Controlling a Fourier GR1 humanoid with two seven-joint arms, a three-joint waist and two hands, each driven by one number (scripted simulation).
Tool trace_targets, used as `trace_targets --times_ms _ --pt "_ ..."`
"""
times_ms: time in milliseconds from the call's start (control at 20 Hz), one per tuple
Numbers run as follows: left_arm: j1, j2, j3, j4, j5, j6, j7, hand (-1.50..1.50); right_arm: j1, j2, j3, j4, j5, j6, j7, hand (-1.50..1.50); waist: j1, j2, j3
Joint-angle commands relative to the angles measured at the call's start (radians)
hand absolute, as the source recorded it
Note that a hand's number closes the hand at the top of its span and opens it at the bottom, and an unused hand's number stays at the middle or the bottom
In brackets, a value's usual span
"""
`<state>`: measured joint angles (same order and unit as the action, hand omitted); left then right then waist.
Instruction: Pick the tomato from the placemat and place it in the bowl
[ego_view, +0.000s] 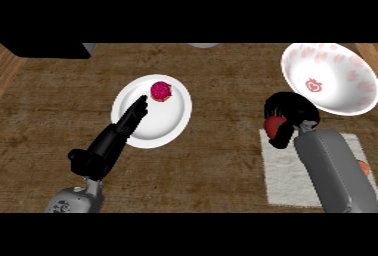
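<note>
Nearest the robot, the pale placemat (284, 175) lies under the right forearm, with a small orange thing (364, 167) showing at the forearm's outer side; what it is cannot be told. Just beyond, the right hand (289, 112) has its fingers curled round the tomato (275, 126), which shows red on the thumb side of the hand, off the mat and short of the bowl.

The tomato looks small, round and smooth, so it is probably light, a little slippery and easily bruised. A wrap round its middle, fingers on one side and thumb opposite, seems the safest hold, with a gentle release low into the bowl.

The left hand (118, 135) reaches with straight, close-set fingers over the white plate (173, 120). Just past its fingertips, on the plate's far part, sits a pink-frosted doughnut (161, 91).

Farthest, just beyond the right hand's fingers, stands the white bowl (347, 102), patterned in red inside and holding nothing visible.
</note>
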<state>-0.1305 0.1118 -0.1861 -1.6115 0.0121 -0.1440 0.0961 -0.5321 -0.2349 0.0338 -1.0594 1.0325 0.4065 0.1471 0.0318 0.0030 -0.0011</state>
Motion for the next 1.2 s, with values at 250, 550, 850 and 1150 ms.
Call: trace_targets --times_ms 250,550,850,1150 --pt "-0.013 -0.047 -0.014 0.065 -0.025 0.024 -0.050 0.00 -0.281 0.188 -0.027 0.176 0.187 -0.216 0.490 1.50 -0.003 0.007 0.000" --pt "0.040 -0.006 0.001 0.049 -0.023 -0.002 -0.059 0.00 -0.389 0.184 -0.045 0.081 0.238 -0.390 0.568 1.50 -0.017 -0.003 0.001" --pt "0.035 0.009 0.027 0.024 -0.017 -0.006 -0.065 0.00 -0.443 0.173 -0.122 0.029 0.209 -0.581 0.559 1.50 -0.016 -0.002 0.002" --pt "0.004 -0.023 0.019 0.006 -0.014 0.003 0.006 0.00 -0.479 0.053 -0.216 0.103 0.161 -0.577 0.533 1.50 -0.021 -0.001 0.001"
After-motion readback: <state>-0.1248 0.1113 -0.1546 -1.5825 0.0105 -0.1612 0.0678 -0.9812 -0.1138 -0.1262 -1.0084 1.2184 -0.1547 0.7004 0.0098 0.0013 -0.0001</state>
